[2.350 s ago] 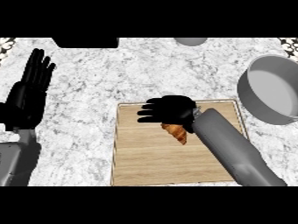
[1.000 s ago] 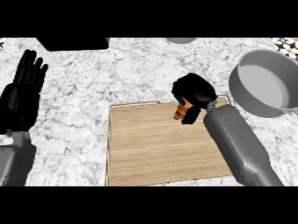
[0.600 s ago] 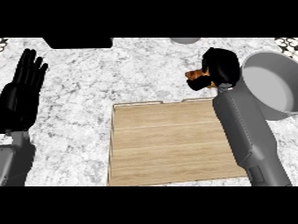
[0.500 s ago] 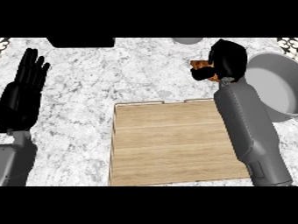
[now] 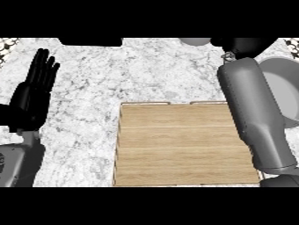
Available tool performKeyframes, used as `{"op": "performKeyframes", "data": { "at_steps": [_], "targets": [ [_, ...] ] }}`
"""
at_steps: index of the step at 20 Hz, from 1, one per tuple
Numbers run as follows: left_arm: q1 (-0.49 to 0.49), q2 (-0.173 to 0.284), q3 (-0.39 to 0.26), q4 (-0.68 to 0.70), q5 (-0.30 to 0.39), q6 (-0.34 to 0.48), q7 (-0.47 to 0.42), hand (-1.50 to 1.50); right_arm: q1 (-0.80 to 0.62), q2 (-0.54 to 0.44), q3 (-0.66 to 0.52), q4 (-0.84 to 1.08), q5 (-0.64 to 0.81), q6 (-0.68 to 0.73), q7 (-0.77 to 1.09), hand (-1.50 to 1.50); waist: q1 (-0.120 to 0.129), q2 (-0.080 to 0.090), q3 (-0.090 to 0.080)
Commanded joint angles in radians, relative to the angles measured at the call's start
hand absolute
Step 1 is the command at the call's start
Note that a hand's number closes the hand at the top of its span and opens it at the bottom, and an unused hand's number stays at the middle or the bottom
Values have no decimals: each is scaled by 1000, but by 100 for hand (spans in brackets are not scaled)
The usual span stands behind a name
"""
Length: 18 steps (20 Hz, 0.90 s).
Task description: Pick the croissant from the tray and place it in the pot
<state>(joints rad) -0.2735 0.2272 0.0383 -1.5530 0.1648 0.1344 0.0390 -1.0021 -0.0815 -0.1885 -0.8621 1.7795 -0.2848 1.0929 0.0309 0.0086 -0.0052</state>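
The tray (image 5: 184, 145) is pale matt wood with visible grain. The pot (image 5: 293, 90) looks like smooth grey metal. The table (image 5: 152, 72) is veined marble, white and grey.

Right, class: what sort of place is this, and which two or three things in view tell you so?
Most likely a kitchen counter set up for cooking. The clues: a marble-patterned worktop, a wooden tray lying flat on it, and a grey pot at the right edge, beside the robot's right forearm.
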Motion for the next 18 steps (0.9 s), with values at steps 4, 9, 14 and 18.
{"op": "performKeyframes", "data": {
  "at_steps": [4,9,14,18],
  "targets": [
    [2,17,13,17,0,-14,4,0,-41,57,-32,-36,182,101,333,150,-21,-10,4],
    [6,28,57,29,21,-11,2,0,85,21,-111,-149,163,146,231,150,-49,-16,5],
    [10,10,46,13,6,8,8,0,261,12,-148,-345,153,91,144,150,-58,-17,5],
    [31,17,47,-16,7,-8,13,0,424,27,-166,-511,97,81,54,150,-46,-14,5]
  ]
}}
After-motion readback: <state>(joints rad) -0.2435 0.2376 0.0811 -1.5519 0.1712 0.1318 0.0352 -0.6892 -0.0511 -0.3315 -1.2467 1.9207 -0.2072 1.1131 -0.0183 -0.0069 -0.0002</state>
